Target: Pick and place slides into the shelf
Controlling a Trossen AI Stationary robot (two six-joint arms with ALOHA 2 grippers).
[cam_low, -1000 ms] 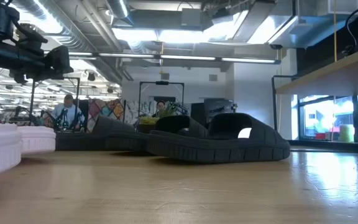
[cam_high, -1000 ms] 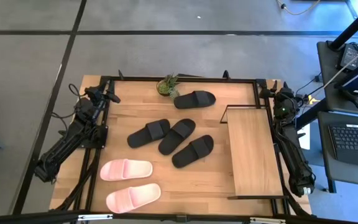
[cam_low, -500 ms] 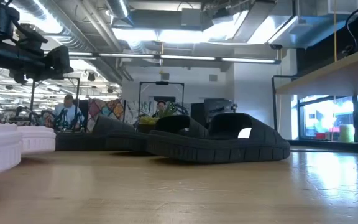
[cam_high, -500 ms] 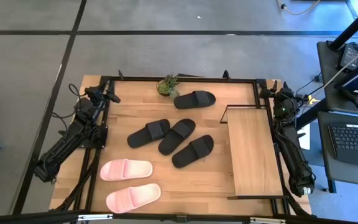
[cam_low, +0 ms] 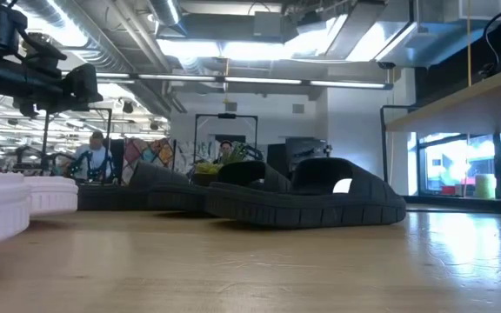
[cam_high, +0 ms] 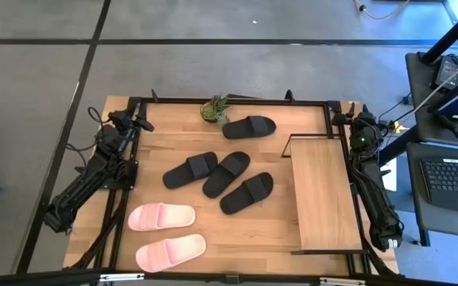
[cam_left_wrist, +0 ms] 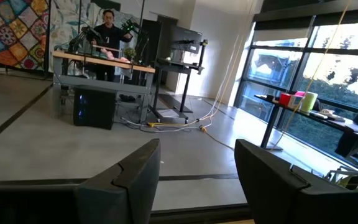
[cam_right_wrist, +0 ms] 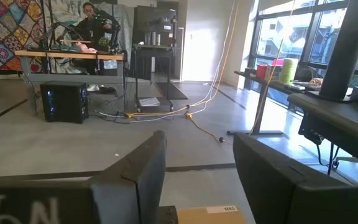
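In the high view three black slides [cam_high: 190, 169] [cam_high: 227, 173] [cam_high: 246, 192] lie sole-down side by side mid-table. A fourth black slide [cam_high: 249, 126] rests near the far edge. Two pink slides [cam_high: 161, 216] [cam_high: 170, 252] lie near the near-left corner. The shelf [cam_high: 318, 195], a light wooden board on a dark frame, stands along the table's right side with nothing on top. My left gripper [cam_high: 137, 125] [cam_left_wrist: 197, 149] waits open at the far-left edge. My right gripper [cam_high: 342, 119] [cam_right_wrist: 201, 140] waits open at the far-right corner. Neither is near a slide.
A small potted plant [cam_high: 214, 110] stands at the far edge beside the fourth black slide. Bare wood lies between the slides and the shelf. The low view shows a black slide [cam_low: 307, 196] and pink slides [cam_low: 7, 204] close by; people sit at desks in the room beyond.
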